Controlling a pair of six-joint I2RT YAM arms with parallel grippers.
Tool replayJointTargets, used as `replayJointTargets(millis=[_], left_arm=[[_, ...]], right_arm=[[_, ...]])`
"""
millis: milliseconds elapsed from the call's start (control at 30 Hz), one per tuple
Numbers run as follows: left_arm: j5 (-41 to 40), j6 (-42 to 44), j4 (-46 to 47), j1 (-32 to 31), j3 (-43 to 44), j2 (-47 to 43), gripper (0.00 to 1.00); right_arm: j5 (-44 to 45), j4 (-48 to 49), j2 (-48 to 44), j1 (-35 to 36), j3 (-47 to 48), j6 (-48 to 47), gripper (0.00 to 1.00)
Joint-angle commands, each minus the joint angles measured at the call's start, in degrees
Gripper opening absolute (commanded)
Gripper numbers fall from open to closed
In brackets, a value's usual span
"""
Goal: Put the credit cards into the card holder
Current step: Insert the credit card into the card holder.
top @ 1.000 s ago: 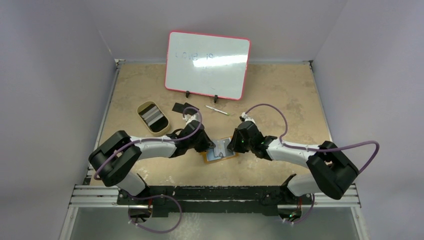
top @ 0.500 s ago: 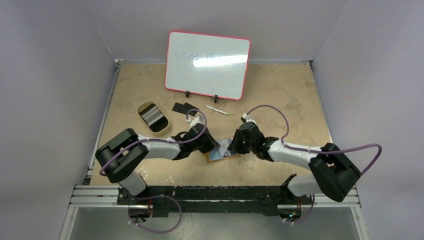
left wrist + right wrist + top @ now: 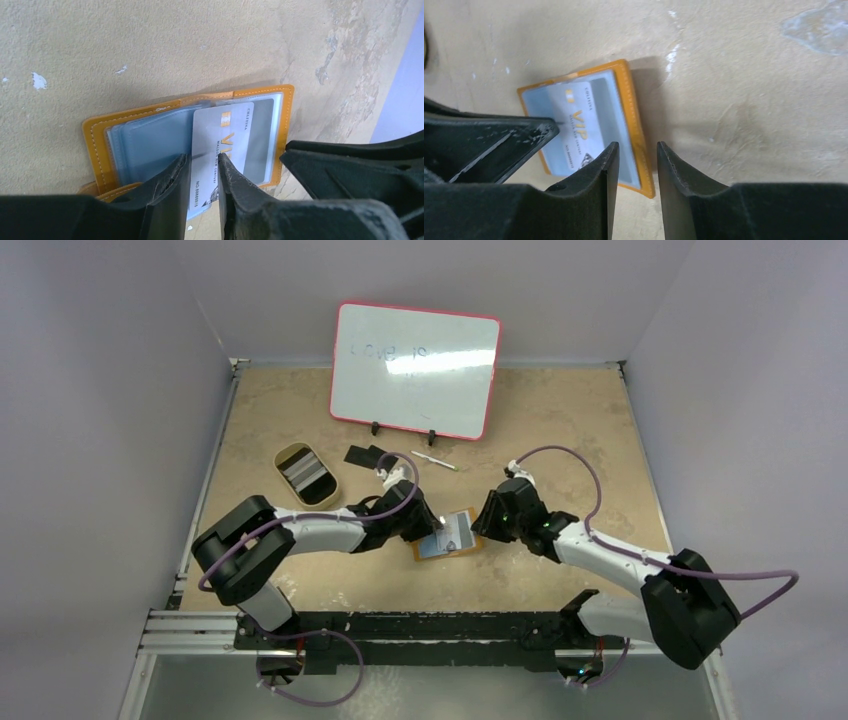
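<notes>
The orange-tan card holder (image 3: 448,536) lies open on the table between my two grippers, its clear bluish sleeves up (image 3: 95,145) (image 3: 636,115). A pale credit card with gold VIP lettering (image 3: 235,125) (image 3: 579,125) sits partly inside the right sleeve, its near end sticking out past the holder's edge. My left gripper (image 3: 432,528) (image 3: 203,157) hovers over that near end, slightly open, gripping nothing. My right gripper (image 3: 484,523) (image 3: 634,146) is open just off the holder's right edge, with nothing between its fingers. A black credit card (image 3: 365,454) lies further back.
An oval tan tin dish (image 3: 306,477) with a striped thing inside sits back left. A slim pen (image 3: 434,460) lies in front of the red-framed whiteboard (image 3: 415,370) on its stand. Walls close in the table on three sides.
My left gripper went from shut to slightly open, letting go of the pale card. The right gripper opened wider and drew back to the right. The holder shifted slightly right.
</notes>
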Motion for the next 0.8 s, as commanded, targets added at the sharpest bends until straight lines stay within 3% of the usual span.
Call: replayJointTargets(millis=[0, 767], left_arm=[[-0.7, 1.7, -1.2, -1.0, 2.4, -2.0, 0.26], [1.6, 1.3, 2.8, -3.6, 7.4, 5.0, 0.21]], right_arm=[[-0.2, 0.1, -0.1, -2.0, -1.1, -2.3, 0.36], [-5.0, 8.5, 0.0, -2.1, -7.1, 0.4, 0.25]])
